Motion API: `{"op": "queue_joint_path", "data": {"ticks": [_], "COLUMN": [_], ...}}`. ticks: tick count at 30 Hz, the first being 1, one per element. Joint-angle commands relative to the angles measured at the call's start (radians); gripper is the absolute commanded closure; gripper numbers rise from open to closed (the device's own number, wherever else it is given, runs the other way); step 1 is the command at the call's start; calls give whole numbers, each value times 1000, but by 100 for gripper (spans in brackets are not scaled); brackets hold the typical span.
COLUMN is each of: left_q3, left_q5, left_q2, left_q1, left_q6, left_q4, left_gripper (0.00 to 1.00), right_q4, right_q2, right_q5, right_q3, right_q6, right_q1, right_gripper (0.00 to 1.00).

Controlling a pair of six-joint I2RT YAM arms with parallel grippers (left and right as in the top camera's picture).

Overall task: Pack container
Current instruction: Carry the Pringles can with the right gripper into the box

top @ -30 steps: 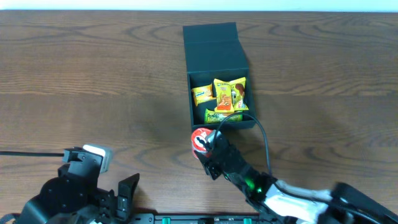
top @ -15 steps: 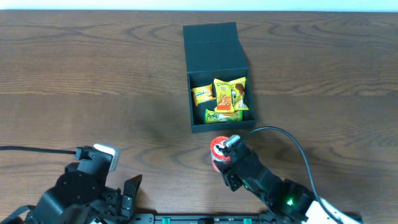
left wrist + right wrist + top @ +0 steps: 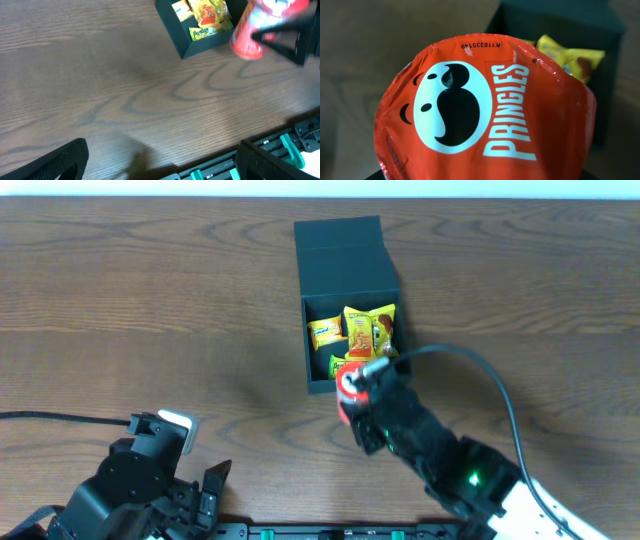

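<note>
- Right gripper (image 3: 356, 402) has carried the red Pringles can (image 3: 349, 379) from bare table (image 3: 150, 300) to the front wall of the container (image 3: 340, 265) — fingers clamped on it.
- Container mid-table, flap lid open, snack packets (image 3: 365, 330) inside.
- Left gripper (image 3: 161, 147) at the near edge — jaws wide, empty.

A red Pringles can (image 3: 248, 34) tilts near yellow snack packets (image 3: 366, 330) above the wood-grain table (image 3: 150, 310).
</note>
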Motion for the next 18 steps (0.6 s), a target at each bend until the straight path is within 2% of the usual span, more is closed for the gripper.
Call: {"op": "queue_joint_path", "data": {"ticks": [1,18], "left_q3": [-8,-8], "left_q5": [-18,-18], "left_q2": [-3,-4], "left_q1": [4,4], "left_q6": [18,18], "left_q4": [-1,-1], "left_gripper": [5,5], "right_q4": [-6,-192], "right_q2": [59,531], "right_q5": [0,-177], "right_q3": [93,510], "right_q6": [5,6], "right_q1": [-56,-192], "right_gripper": [48,48]}}
